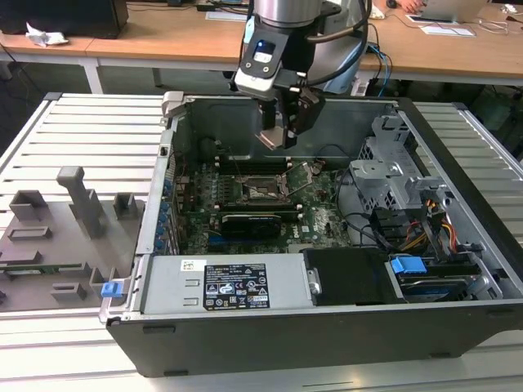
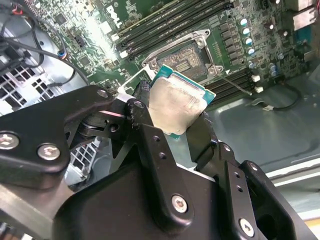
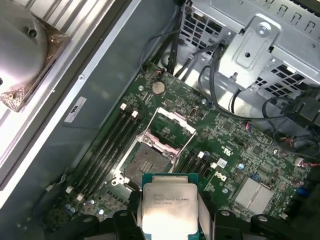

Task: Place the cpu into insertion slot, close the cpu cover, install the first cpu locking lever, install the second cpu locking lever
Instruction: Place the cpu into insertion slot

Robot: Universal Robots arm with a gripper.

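The open computer case [image 1: 327,335] takes up the middle of the exterior view. Its walls rise around the green motherboard [image 1: 323,214], a metal drive cage [image 1: 396,171] crowds the exterior view's right, and there is free room straight above the board. The gripper [image 1: 279,135] hangs in that room at upper centre, above the insertion slot [image 1: 261,190] and clear of the walls. In both wrist views its fingers [image 2: 202,132] are clamped on opposite edges of the cpu [image 2: 176,104], held apart from the bare socket; the gripper body hides part of the chip's green border. The cpu cover [image 3: 172,120] seems tilted up beyond the socket, though the exterior view leaves it hard to make out.
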